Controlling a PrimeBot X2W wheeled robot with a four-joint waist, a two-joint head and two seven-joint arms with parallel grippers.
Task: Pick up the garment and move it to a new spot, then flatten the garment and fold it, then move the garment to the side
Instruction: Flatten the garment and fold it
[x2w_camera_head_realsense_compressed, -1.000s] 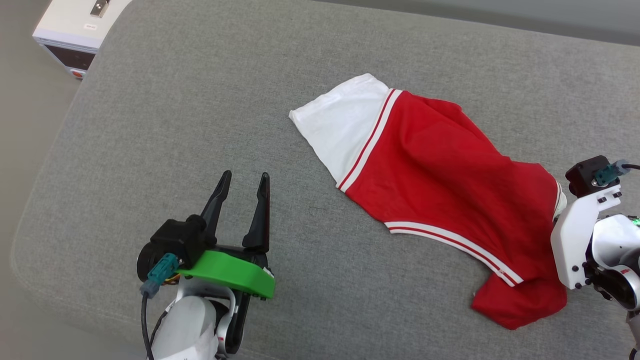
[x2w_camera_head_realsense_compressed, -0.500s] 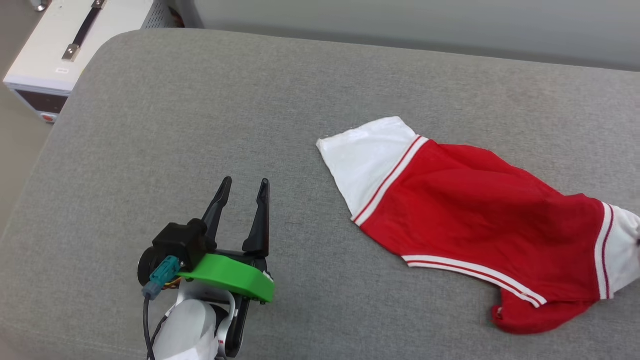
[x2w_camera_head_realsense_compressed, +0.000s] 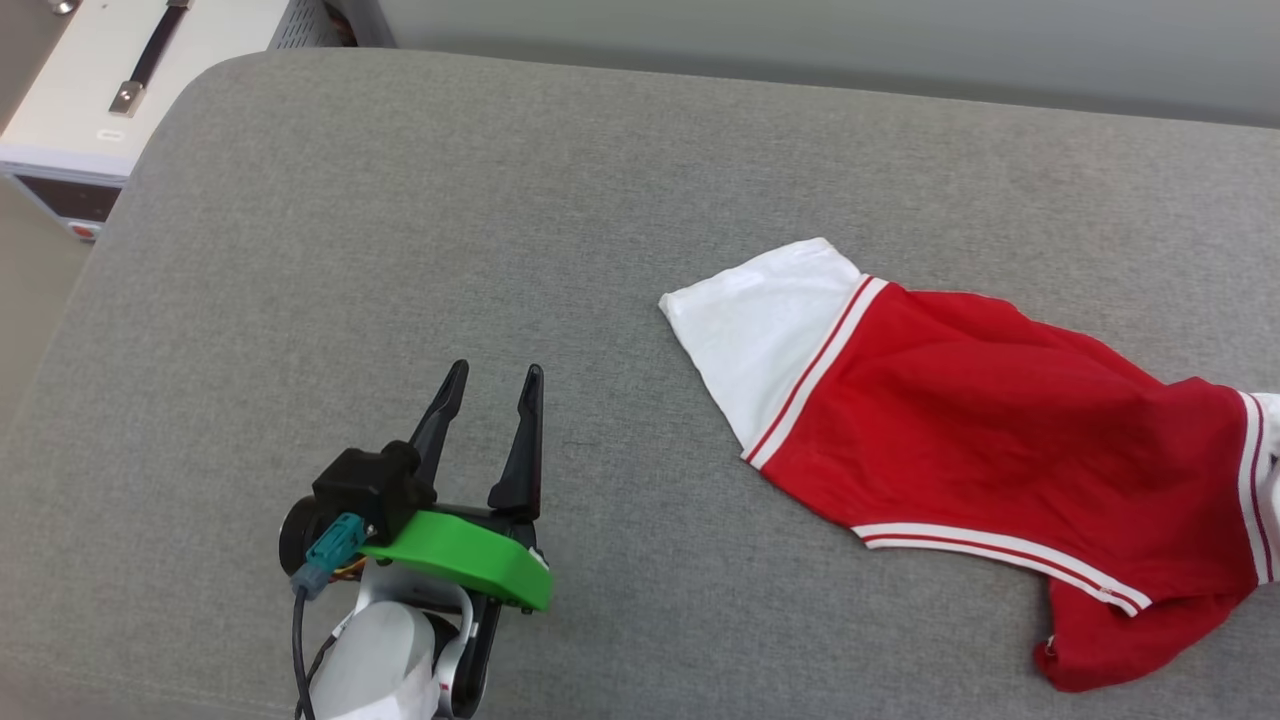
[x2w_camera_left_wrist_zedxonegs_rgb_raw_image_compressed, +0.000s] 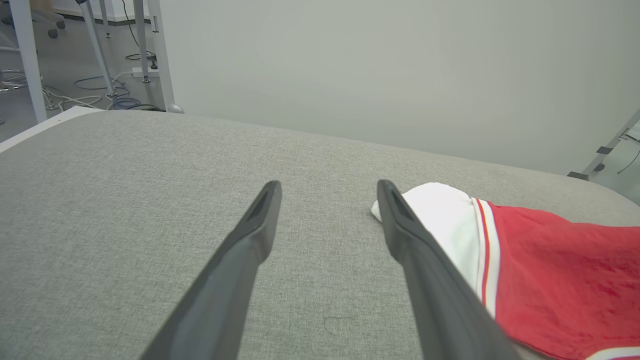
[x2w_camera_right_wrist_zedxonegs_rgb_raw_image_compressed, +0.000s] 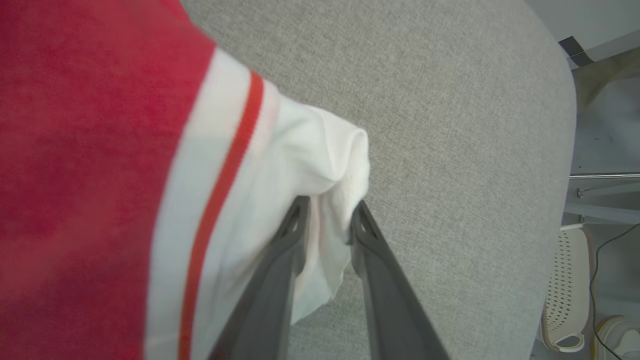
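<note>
Relocation step, judged nearly done. Garment (x2w_camera_head_realsense_compressed: 1000, 430) lies at 3 o'clock on grey cushion (x2w_camera_head_realsense_compressed: 400, 250). Left jaws wide, empty. Right jaws part-open around white sleeve (x2w_camera_right_wrist_zedxonegs_rgb_raw_image_compressed: 310, 145); grip unconfirmed. Next: release, then flatten.

Bright, even, soft light with only faint shadows, the head view crisp, while the right wrist view smears the red garment (x2w_camera_right_wrist_zedxonegs_rgb_raw_image_compressed: 75, 150) at nine o'clock and the left wrist view's fingers (x2w_camera_left_wrist_zedxonegs_rgb_raw_image_compressed: 240, 265) blur toward six.

The garment (x2w_camera_head_realsense_compressed: 1000, 440) has been drawn out flatter toward the right, its white right sleeve (x2w_camera_head_realsense_compressed: 1272, 430) has been uncovered, and the head view has been tilted upward.
</note>
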